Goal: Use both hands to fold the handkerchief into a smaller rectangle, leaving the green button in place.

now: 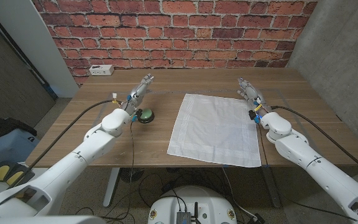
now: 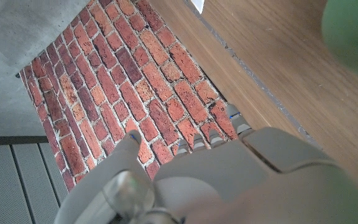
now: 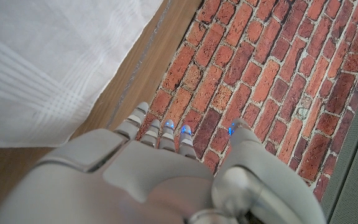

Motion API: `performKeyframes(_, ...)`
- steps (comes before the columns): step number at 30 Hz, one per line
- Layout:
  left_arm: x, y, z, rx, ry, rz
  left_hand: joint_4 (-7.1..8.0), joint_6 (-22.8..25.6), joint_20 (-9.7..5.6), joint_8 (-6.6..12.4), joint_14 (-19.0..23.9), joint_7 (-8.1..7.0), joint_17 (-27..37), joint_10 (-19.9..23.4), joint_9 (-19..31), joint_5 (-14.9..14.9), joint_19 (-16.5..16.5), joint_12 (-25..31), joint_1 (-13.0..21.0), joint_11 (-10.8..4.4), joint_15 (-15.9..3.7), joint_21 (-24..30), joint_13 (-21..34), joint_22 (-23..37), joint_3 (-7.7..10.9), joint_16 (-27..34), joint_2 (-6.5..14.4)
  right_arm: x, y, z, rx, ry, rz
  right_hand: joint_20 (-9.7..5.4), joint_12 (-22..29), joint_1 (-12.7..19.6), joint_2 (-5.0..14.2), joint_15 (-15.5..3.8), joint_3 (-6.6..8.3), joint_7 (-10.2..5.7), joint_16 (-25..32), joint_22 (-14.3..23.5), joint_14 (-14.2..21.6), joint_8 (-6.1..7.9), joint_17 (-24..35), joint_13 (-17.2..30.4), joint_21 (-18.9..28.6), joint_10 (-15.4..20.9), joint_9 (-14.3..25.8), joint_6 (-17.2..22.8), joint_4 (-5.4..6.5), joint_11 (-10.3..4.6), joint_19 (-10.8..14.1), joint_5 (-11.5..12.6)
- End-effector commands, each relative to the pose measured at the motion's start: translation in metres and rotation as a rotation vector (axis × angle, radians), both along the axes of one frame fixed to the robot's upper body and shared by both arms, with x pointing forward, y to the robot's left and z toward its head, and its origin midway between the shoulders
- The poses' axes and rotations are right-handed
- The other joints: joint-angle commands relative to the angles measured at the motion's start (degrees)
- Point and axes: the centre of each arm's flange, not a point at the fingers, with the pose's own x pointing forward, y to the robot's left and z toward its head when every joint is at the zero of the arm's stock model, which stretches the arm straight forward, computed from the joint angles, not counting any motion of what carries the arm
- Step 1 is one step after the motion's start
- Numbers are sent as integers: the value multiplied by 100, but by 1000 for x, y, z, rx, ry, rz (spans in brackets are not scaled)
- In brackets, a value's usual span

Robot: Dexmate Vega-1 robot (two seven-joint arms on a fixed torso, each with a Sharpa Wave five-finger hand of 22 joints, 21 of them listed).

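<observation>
A white handkerchief (image 1: 215, 129) lies spread flat on the wooden table (image 1: 166, 87), slightly right of centre; the right wrist view catches one corner of the handkerchief (image 3: 48, 62). The green button (image 1: 146, 115) sits on a dark base to the cloth's left, and appears as a green blur (image 2: 352, 28) in the left wrist view. My left hand (image 1: 138, 91) is raised just behind the button, fingers extended, holding nothing. My right hand (image 1: 250, 93) hovers at the cloth's far right corner, fingers extended and apart, empty. The left hand (image 2: 229, 180) and right hand (image 3: 160, 168) face the brick wall.
A white box lies at the table's far left edge by the brick wall (image 1: 179, 31). Bare wood surrounds the cloth. A concrete wall (image 1: 347, 50) stands to the right.
</observation>
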Motion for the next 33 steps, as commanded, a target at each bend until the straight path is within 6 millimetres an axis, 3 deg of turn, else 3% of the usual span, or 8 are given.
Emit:
performKeyframes(1,-20,-15,8,189,-49,86,-29,-67,48,5,-234,53,17,-192,32,15,-480,6,33,52,30,-21,25,33,-1,-17,9,-21,-3,-3,-65,-15,-62,28,54,48,8,55,42,-16,19,19,9,28,15,7,-6,66,23,72,4,10,-5,33)
performKeyframes(15,-42,-35,15,400,-93,171,-35,-100,144,-22,-345,8,20,-192,35,2,-647,-6,21,82,178,-153,27,39,-9,-33,12,-41,-4,-8,-155,-2,-123,55,56,54,12,57,49,-25,37,21,74,26,16,9,-3,117,25,115,0,5,3,34)
performKeyframes(20,-50,-39,14,438,-116,196,-31,-170,258,-47,-360,-70,24,-242,37,-6,-773,-28,7,54,245,-240,29,44,-14,-18,19,-49,-5,-8,-189,1,-155,48,55,60,18,50,54,-26,32,21,68,27,16,9,-3,125,25,126,-2,-4,3,35)
performKeyframes(25,-56,-42,14,476,-128,210,-28,-147,269,-28,-35,-67,25,-201,39,-18,-894,-12,-16,32,215,-345,31,51,-24,101,22,-56,-5,-10,-217,-1,-185,-220,50,96,31,-6,80,-2,44,21,138,17,13,11,40,168,27,159,-22,65,125,40)
performKeyframes(28,-59,-44,13,499,-144,228,-31,-147,293,-28,7,-78,24,-200,39,-22,-915,-12,-18,17,194,-367,31,53,-26,107,19,-60,-5,-11,-238,1,-209,-239,50,104,35,-30,86,-3,48,20,156,15,13,11,47,179,27,162,-26,67,146,41)
performKeyframes(33,-62,-48,13,544,-154,250,-81,-202,354,-43,-173,-137,19,-297,40,-37,-966,-48,13,-15,333,-433,33,60,-27,15,-14,-68,-2,-10,-284,5,-246,-220,54,123,49,-35,101,-5,47,20,166,24,12,11,43,205,28,200,-33,39,145,44)
